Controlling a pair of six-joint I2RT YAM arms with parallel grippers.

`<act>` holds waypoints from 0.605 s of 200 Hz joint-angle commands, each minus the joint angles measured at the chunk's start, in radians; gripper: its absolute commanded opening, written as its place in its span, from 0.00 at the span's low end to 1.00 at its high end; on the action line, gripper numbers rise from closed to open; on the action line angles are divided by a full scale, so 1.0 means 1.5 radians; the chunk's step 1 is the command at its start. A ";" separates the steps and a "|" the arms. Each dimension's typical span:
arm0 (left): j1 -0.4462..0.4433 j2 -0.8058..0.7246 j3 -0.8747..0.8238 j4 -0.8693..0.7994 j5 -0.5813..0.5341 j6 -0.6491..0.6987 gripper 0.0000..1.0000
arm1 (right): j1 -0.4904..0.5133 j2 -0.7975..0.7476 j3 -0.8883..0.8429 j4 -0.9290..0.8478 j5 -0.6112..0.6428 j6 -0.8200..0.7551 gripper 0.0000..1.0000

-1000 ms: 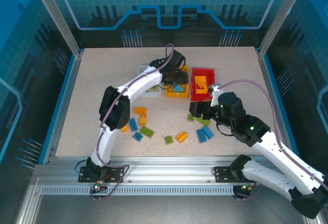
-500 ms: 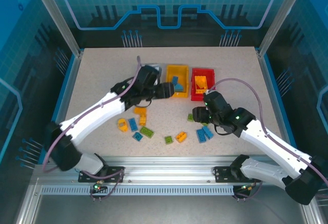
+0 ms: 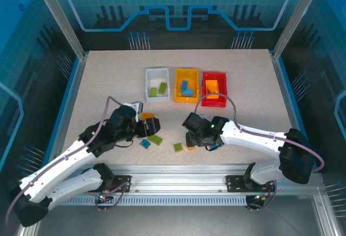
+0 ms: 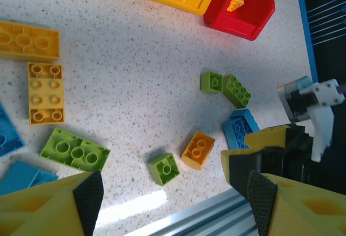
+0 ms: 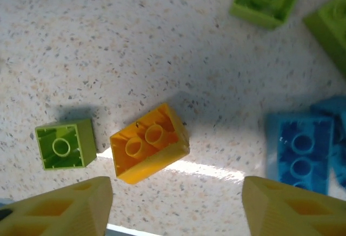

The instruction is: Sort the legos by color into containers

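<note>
Loose legos lie on the near half of the table. An orange brick (image 5: 150, 143) lies upside down just ahead of my right gripper (image 5: 178, 209), which is open and empty above it. A small green brick (image 5: 66, 144) sits to its left and a blue one (image 5: 300, 152) to its right. My left gripper (image 4: 175, 198) is open and empty over the left bricks, with the same green brick (image 4: 164, 168) and orange brick (image 4: 198, 149) ahead of it. From above, the left gripper (image 3: 147, 127) hovers over the left cluster and the right gripper (image 3: 190, 137) over the front centre.
The white bin (image 3: 157, 77) holds green bricks, the yellow bin (image 3: 186, 99) blue ones, the red bin (image 3: 214, 103) orange ones. Two orange bricks (image 4: 45, 93), a green plate (image 4: 74, 149) and blue pieces (image 4: 21, 174) lie at left. The metal rail (image 3: 178, 182) borders the near edge.
My left arm has pulled back from the bins to the near-left bricks. My right arm has swung left from the right cluster to the orange brick at front centre.
</note>
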 commanded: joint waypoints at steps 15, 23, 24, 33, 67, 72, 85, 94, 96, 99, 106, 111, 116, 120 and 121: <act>-0.006 -0.020 -0.028 0.004 0.041 -0.002 0.76 | 0.006 0.000 -0.045 0.070 -0.035 0.275 0.59; -0.007 -0.023 -0.028 0.011 0.048 0.013 0.77 | 0.006 0.003 -0.046 0.079 -0.033 0.300 0.59; -0.006 -0.023 -0.028 0.011 0.049 0.015 0.77 | 0.006 0.004 -0.046 0.080 -0.033 0.302 0.59; -0.007 -0.030 -0.030 0.010 0.049 0.028 0.78 | 0.005 0.010 -0.042 0.084 -0.030 0.321 0.60; -0.005 -0.051 -0.024 0.005 0.050 0.054 0.80 | -0.010 0.042 -0.057 0.123 -0.059 0.373 0.60; -0.005 -0.052 -0.024 0.004 0.052 0.054 0.80 | -0.013 0.050 -0.063 0.137 -0.071 0.380 0.60; -0.006 -0.055 -0.028 0.013 0.060 0.054 0.80 | -0.019 0.072 -0.077 0.162 -0.101 0.400 0.58; -0.006 -0.058 -0.030 0.023 0.070 0.054 0.80 | -0.023 0.085 -0.085 0.181 -0.117 0.410 0.58; -0.006 -0.058 -0.031 0.026 0.072 0.055 0.80 | -0.023 0.088 -0.086 0.184 -0.120 0.412 0.57; -0.005 -0.058 -0.032 0.030 0.077 0.056 0.80 | -0.023 0.090 -0.089 0.189 -0.123 0.415 0.57; -0.005 -0.060 -0.034 0.039 0.086 0.057 0.80 | -0.023 0.098 -0.092 0.200 -0.127 0.421 0.57; -0.005 -0.061 -0.035 0.044 0.092 0.058 0.80 | -0.024 0.101 -0.094 0.209 -0.128 0.422 0.57; -0.006 -0.062 -0.035 0.048 0.096 0.059 0.80 | -0.024 0.106 -0.094 0.214 -0.129 0.423 0.56; -0.005 -0.062 -0.035 0.051 0.099 0.059 0.80 | -0.025 0.109 -0.093 0.215 -0.128 0.424 0.55; -0.005 -0.062 -0.035 0.051 0.099 0.060 0.80 | -0.025 0.110 -0.093 0.215 -0.128 0.424 0.54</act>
